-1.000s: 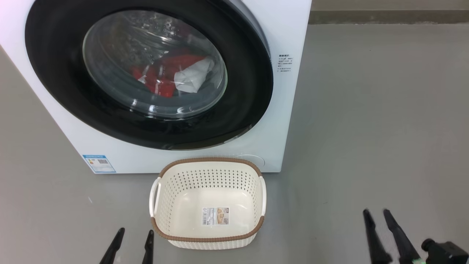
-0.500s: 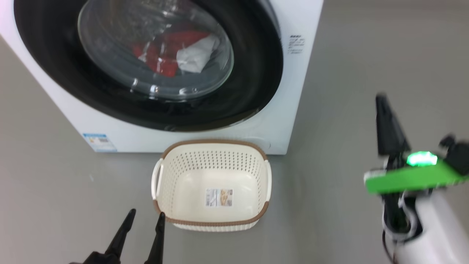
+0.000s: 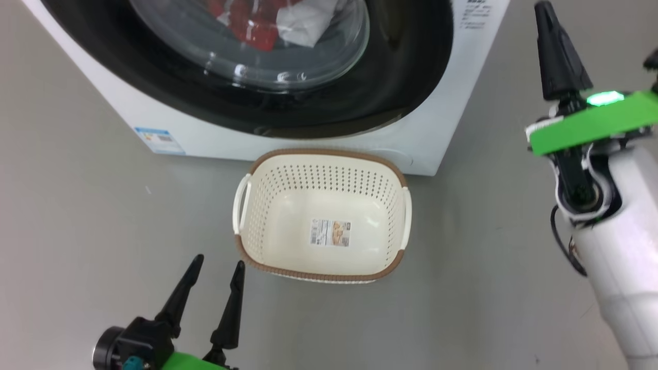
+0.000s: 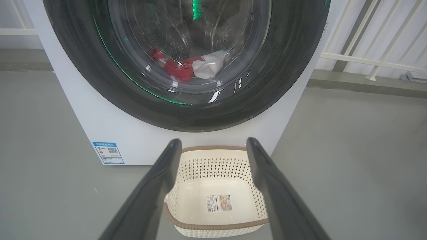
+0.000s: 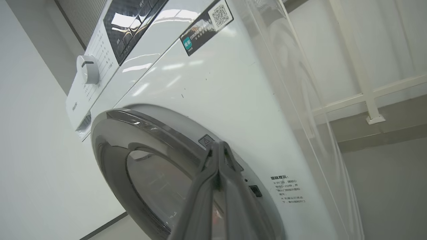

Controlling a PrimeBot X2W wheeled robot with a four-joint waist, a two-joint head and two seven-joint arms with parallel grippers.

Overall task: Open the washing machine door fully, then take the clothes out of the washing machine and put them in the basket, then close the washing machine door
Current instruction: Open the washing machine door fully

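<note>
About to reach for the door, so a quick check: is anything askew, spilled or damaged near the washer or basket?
Nothing stands out. The basket sits upright and empty on the floor before the washing machine, and the clothes lie inside behind the washing machine door.

Bright, even light, soft shadows on the floor point(image 3: 77, 231). Glare spots on the washing machine door point(image 3: 257, 77). Wrist views bend straight lines at edges.
</note>
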